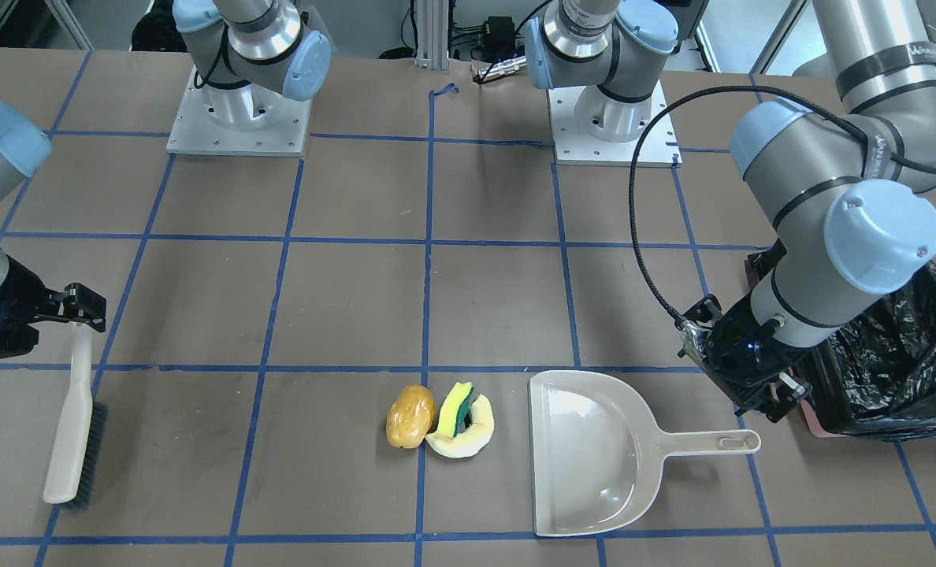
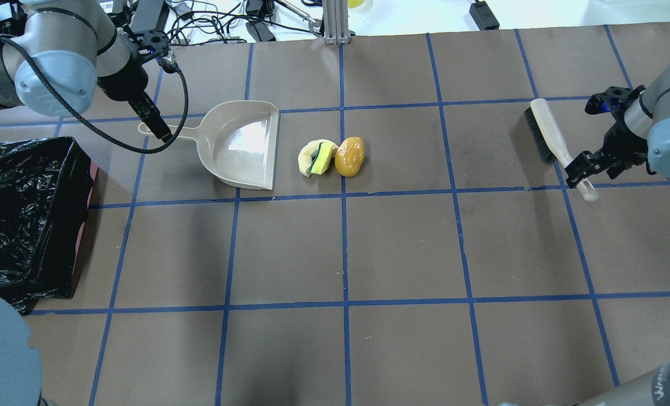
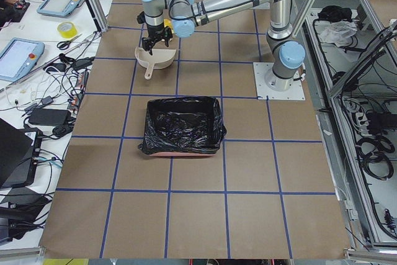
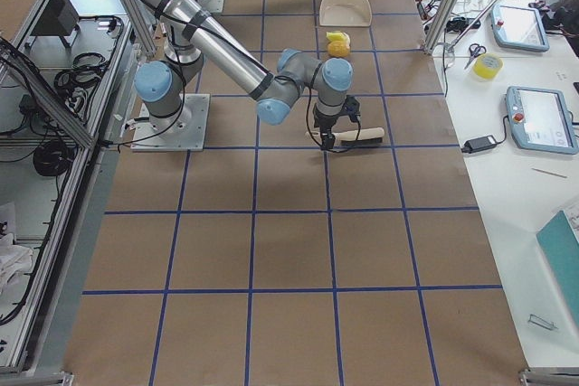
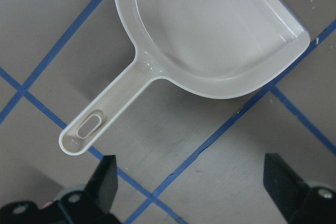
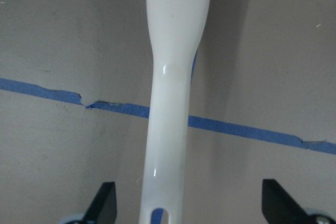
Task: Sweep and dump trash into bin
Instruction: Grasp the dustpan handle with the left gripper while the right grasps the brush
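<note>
The trash lies together on the table: a yellow-brown potato-like lump [image 1: 410, 416], a yellow-and-green sponge [image 1: 457, 409] and a pale cream ring [image 1: 468, 442], the sponge leaning on the ring. The beige dustpan [image 1: 594, 457] lies flat beside them, its mouth toward them. My left gripper [image 2: 157, 127] is open and empty high above the dustpan handle's end [image 5: 86, 129]. My right gripper [image 2: 586, 164] is open, its fingers hovering above the handle [image 6: 170, 103] of the beige brush [image 2: 546, 131] without closing on it. The black-bagged bin [image 2: 25, 220] stands near my left arm.
Blue tape lines grid the brown table. Both arm bases [image 1: 239, 118] stand at the robot's side of the table. The bin's pink base edge [image 2: 91, 180] faces the dustpan. Cables and equipment lie beyond the far table edge [image 2: 228, 22].
</note>
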